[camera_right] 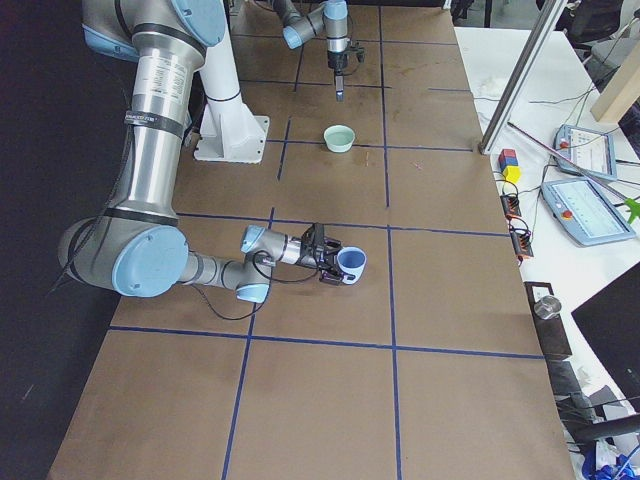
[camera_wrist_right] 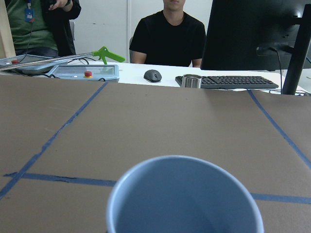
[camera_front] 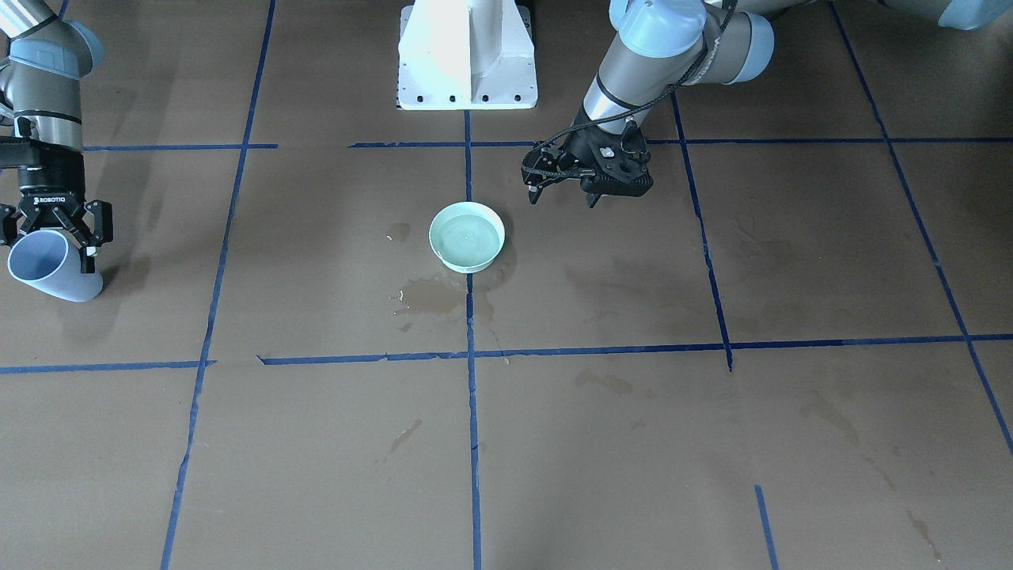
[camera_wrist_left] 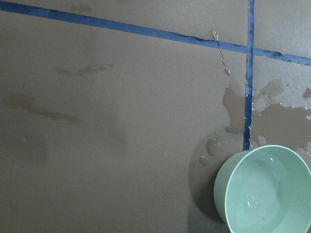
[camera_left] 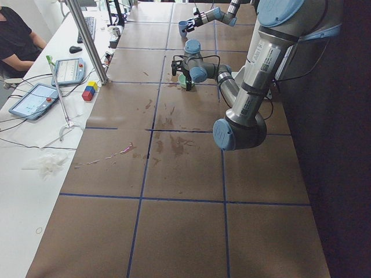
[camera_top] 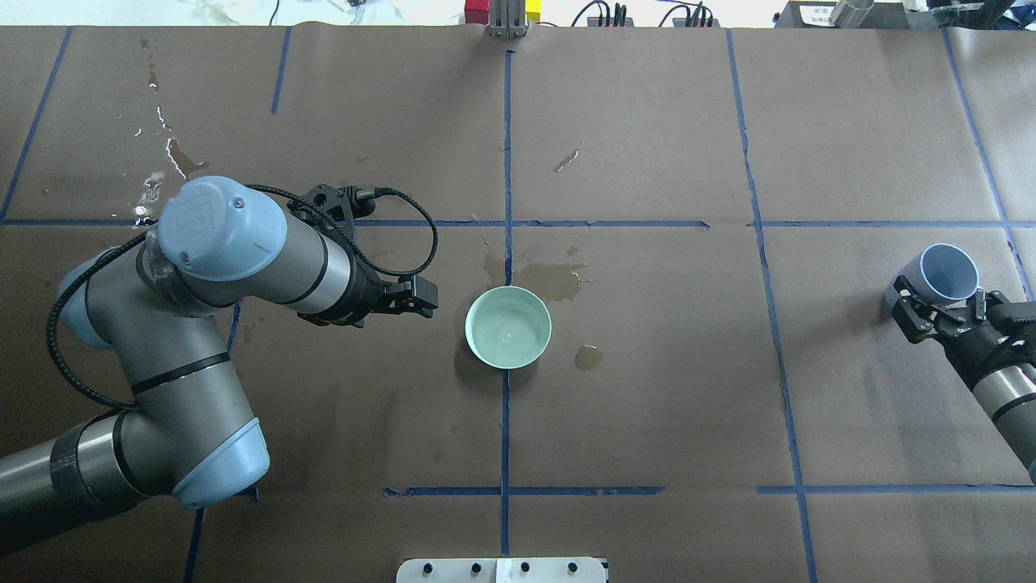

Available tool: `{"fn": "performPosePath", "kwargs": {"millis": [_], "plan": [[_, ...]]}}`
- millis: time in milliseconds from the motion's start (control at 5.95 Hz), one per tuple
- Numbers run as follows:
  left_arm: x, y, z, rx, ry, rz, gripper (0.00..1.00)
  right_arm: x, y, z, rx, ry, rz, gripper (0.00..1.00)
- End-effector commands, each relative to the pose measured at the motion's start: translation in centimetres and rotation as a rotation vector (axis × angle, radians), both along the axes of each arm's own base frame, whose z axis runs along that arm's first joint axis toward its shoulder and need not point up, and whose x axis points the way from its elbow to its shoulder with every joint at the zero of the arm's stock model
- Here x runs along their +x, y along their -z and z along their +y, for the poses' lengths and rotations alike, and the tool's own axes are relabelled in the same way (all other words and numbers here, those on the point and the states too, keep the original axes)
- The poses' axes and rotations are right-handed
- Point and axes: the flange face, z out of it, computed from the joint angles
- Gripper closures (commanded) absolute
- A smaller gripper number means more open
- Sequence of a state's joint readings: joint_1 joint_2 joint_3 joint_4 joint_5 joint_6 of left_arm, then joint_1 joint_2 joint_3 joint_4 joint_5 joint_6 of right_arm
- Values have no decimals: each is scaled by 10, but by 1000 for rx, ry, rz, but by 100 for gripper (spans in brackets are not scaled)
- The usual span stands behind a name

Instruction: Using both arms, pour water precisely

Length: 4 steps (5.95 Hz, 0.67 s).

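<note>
Brown paper [camera_front: 316, 459] with blue tape lines [camera_front: 472, 427] covers the table. Near the middle I see a mint-green bowl [camera_front: 467, 236] that stands on one of the lines. The water [camera_wrist_left: 252, 201] is inside the bowl, visible only as a faint sheen on the bottom. More of it lies in puddles [camera_front: 431, 297] on the paper, just beside the bowl on the side far from the robot.

The left gripper [camera_front: 563, 196] hangs just beside the bowl and does not touch it. Its fingers are spread and there is nothing between them.

The right gripper [camera_top: 943, 304] is well apart from the bowl, at the robot's right end of the table. It is clenched from the side on a blue-grey cup [camera_top: 948, 271] whose mouth faces up. In the right wrist view I see only the rim and the inner wall, so I cannot tell if the cup has water inside.
</note>
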State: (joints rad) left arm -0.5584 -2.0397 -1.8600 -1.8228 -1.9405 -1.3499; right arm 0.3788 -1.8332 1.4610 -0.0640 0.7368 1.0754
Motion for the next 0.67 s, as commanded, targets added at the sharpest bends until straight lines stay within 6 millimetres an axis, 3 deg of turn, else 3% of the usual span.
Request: {"fn": "performPosePath", "kwargs": {"millis": [0,504], "plan": [[-1,0,1,0,1,2,1,1,2,0,1,2,-7,0],[-2,-1,0,-2,2,-1,1,14,0,8,-9,65,-53,0]]}}
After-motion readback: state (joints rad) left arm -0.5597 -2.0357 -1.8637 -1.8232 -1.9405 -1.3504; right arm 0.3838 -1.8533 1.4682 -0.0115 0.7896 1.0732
